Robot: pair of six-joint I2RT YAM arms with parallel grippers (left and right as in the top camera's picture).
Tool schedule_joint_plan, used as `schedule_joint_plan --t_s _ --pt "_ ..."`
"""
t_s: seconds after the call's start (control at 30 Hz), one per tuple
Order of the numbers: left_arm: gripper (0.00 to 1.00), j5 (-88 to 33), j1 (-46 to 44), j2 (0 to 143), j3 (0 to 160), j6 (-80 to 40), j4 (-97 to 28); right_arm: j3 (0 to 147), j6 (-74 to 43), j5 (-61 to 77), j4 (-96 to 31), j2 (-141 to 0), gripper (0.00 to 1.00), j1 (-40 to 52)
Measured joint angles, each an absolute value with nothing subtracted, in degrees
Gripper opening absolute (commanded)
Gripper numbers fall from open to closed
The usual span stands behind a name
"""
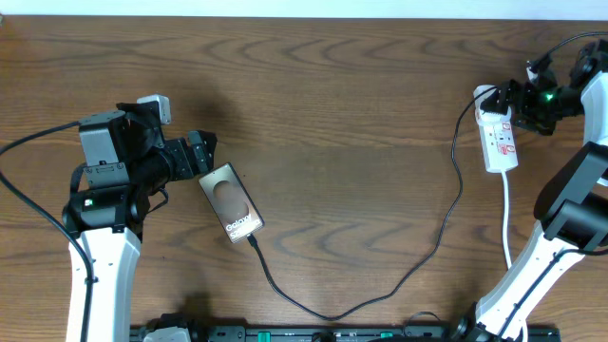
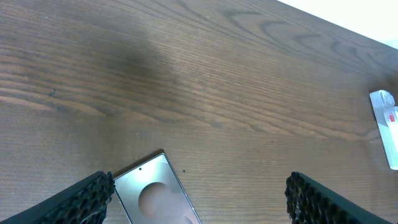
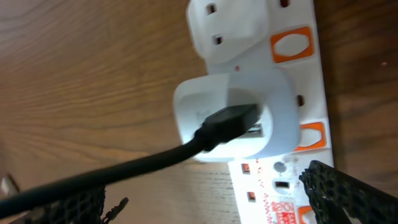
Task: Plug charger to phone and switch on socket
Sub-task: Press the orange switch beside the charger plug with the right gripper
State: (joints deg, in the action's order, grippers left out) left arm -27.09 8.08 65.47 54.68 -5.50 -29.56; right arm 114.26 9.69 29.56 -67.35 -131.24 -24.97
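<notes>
Overhead, the charger (image 1: pixel 418 261) is seen running from phone (image 1: pixel 231 201) to socket (image 1: pixel 499 142); left fingers (image 2: pixel 81 199) and right fingers (image 3: pixel 348 193) are spread open, empty.

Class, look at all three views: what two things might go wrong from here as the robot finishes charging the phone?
1. The open right gripper hangs just over the adapter on the socket. Reaching for an orange switch, it might knock the charger plug loose.
2. The open left gripper hovers high near one end of the phone. A nudge might tug the charger's tip at the other end.
</notes>
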Motion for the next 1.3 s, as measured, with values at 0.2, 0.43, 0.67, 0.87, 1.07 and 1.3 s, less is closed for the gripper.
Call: schedule_joint_plan --t_s 0.2,0.43,0.67,0.87,1.07,1.3 --pt "0.9 -27.09 8.08 65.47 54.68 -5.52 -29.56 114.26 8.8 27.92 -66.61 -131.31 0.99 -24.95" --pt "0.9 -27.09 8.1 65.47 54.68 -5.5 -29.56 114.26 8.19 27.31 -65.69 -131.31 0.99 -24.95" --pt "0.91 -27.09 8.08 65.47 54.68 -5.5 -29.56 114.26 7.94 27.16 -65.25 -131.31 0.97 -24.93" --pt "0.9 -27.09 8.08 65.47 54.68 -5.5 -29.56 114.26 7.57 27.2 -65.32 -131.63 0.93 -24.88" --pt "0.91 -27.09 8.08 65.47 54.68 -5.5 -29.56 114.26 7.51 27.38 -65.39 -133.71 0.94 -24.32" --pt "0.9 -27.09 8.08 65.47 54.68 -5.5 -29.56 114.32 7.51 26.15 -65.23 -134.65 0.93 -23.24"
